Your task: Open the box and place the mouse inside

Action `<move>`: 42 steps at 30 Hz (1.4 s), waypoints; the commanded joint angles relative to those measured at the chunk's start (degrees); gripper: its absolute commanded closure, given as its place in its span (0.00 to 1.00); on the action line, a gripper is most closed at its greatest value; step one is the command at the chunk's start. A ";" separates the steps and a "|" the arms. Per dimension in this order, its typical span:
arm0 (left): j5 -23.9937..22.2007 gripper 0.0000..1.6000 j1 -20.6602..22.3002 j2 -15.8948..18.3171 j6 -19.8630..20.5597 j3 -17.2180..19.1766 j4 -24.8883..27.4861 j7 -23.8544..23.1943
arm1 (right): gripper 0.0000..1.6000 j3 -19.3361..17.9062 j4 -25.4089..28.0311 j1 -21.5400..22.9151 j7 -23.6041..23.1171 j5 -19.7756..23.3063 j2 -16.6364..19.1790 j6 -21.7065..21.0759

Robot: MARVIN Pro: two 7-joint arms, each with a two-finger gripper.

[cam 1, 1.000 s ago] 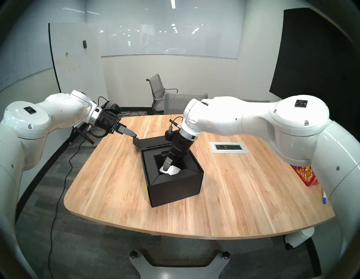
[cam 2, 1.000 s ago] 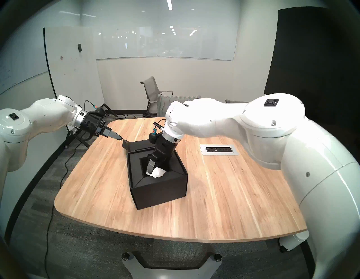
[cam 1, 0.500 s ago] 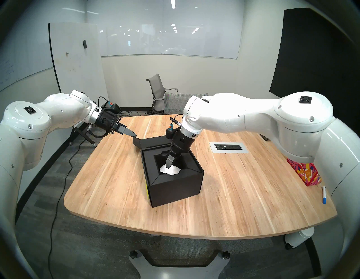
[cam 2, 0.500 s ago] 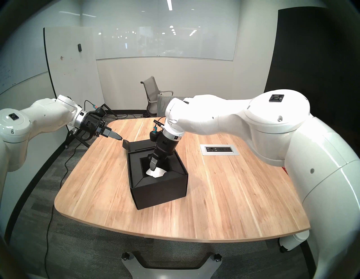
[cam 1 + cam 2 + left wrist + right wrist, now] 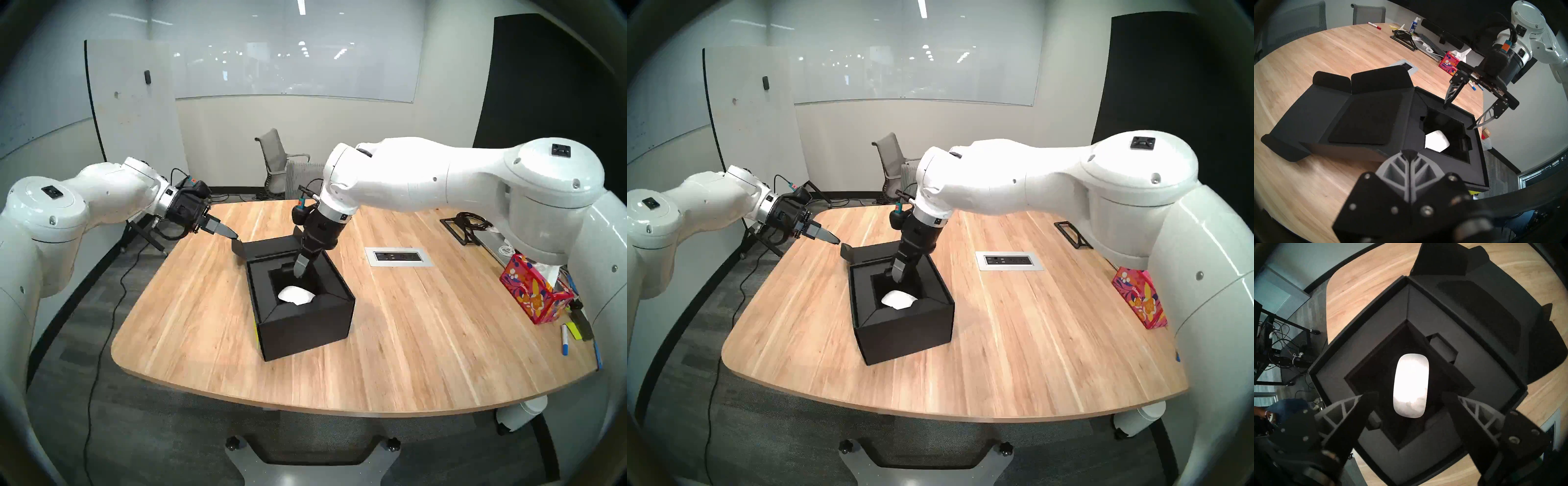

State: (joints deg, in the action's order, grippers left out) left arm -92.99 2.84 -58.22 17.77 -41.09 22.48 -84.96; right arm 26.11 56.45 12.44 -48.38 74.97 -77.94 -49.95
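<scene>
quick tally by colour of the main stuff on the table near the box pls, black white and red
black: 1, the box, open
white: 1, the mouse lying in the box's recess
red: 1, the floral tissue box at the table's right edge
total: 3

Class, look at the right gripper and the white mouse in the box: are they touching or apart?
Apart. The left wrist view shows the right gripper open above the box, clear of the mouse lying in its recess.

A wood table fills the room over grey carpet. A whiteboard stands far left. A grey chair sits beyond.
</scene>
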 commanded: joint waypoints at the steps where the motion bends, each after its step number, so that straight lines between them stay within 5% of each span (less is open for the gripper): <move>1: -0.17 1.00 1.08 -0.09 0.05 0.38 -0.14 -0.04 | 0.09 -0.96 5.63 5.05 2.39 0.98 6.32 -3.43; 12: -0.17 1.00 1.03 -0.11 0.03 0.39 -0.18 -0.04 | 0.16 1.19 13.77 7.73 6.39 3.70 12.73 -5.05; 42: -0.21 1.00 0.91 -0.11 -0.02 0.49 -0.06 -0.04 | 0.07 9.31 39.19 17.29 16.44 11.98 31.20 -5.05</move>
State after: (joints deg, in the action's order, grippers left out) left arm -92.97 2.70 -58.22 17.76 -41.01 22.44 -84.97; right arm 34.60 91.11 25.87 -34.26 84.96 -52.89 -55.09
